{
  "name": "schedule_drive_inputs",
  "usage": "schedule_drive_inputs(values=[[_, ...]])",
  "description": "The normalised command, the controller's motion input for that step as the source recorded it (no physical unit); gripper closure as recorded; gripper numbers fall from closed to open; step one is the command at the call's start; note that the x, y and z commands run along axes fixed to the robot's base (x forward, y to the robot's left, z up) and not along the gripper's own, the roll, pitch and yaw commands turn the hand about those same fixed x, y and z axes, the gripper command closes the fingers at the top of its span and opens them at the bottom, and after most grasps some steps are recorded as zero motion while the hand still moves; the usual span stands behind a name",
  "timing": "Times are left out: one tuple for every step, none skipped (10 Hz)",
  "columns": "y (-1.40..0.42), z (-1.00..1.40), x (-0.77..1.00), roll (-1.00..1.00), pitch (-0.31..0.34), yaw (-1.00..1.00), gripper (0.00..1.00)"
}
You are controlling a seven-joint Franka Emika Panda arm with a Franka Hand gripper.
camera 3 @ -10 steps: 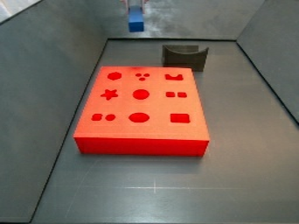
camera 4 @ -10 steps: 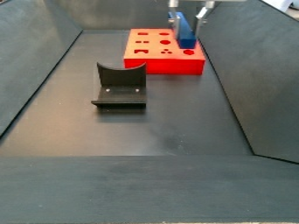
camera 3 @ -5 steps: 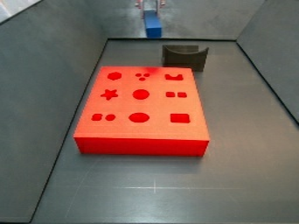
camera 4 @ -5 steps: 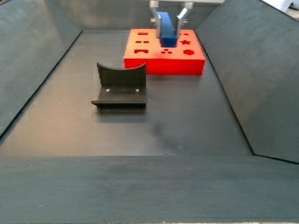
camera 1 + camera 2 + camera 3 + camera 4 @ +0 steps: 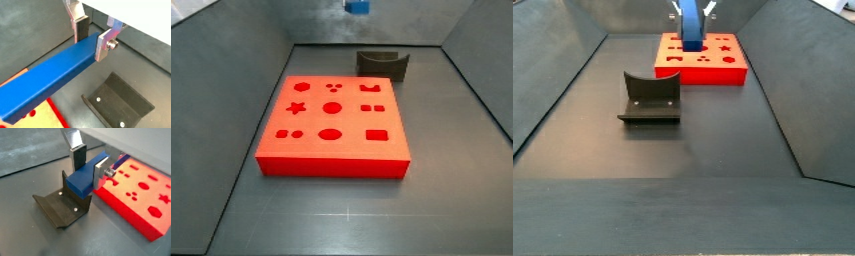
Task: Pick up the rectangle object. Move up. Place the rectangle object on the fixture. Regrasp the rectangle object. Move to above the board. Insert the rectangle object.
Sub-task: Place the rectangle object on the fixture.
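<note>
Gripper: two flat silver fingers with dark pads, clamped on the solid blue rectangular bar, held high in the air. Dark grey notched fixture: on the floor below. Bright red flat board with shaped cut-outs: beside the fixture.

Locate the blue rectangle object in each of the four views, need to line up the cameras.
Wrist view: the rectangle object runs as a long diagonal bar, clamped in the gripper.
Wrist view: seen end-on between the fingers, over the fixture.
Side view: only its lower end shows at the top edge, high above the fixture.
Side view: hanging upright in front of the board.
Shared landmark: the fixture.
</note>
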Motion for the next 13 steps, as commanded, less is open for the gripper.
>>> schedule_drive_inputs(values=[[0.20,0.06,1.00,-1.00,0.154,-0.11,1.00],[0.16,0.04,1.00,-1.00,0.155,-0.12,1.00],[0.12,0.01,1.00,-0.97,0.154,-0.14,1.00],[0.10,0.00,1.00,-0.87,0.137,-0.14,1.00],[0.08,-0.01,0.95,-0.67,0.106,-0.13,1.00],[0.07,-0.02,0.88,-0.52,0.088,-0.12,1.00],[0.06,-0.02,0.80,-0.32,0.073,-0.11,1.00],[0.05,-0.01,0.75,-0.25,0.070,-0.10,1.00],[0.04,-0.01,0.65,-0.19,0.058,-0.09,1.00],[0.05,-0.02,0.57,-0.18,0.057,-0.08,1.00],[0.04,-0.01,0.47,-0.17,0.066,-0.07,1.00],[0.04,-0.01,0.43,-0.17,0.073,-0.07,1.00],[0.04,-0.01,0.32,-0.17,0.083,-0.06,1.00]])
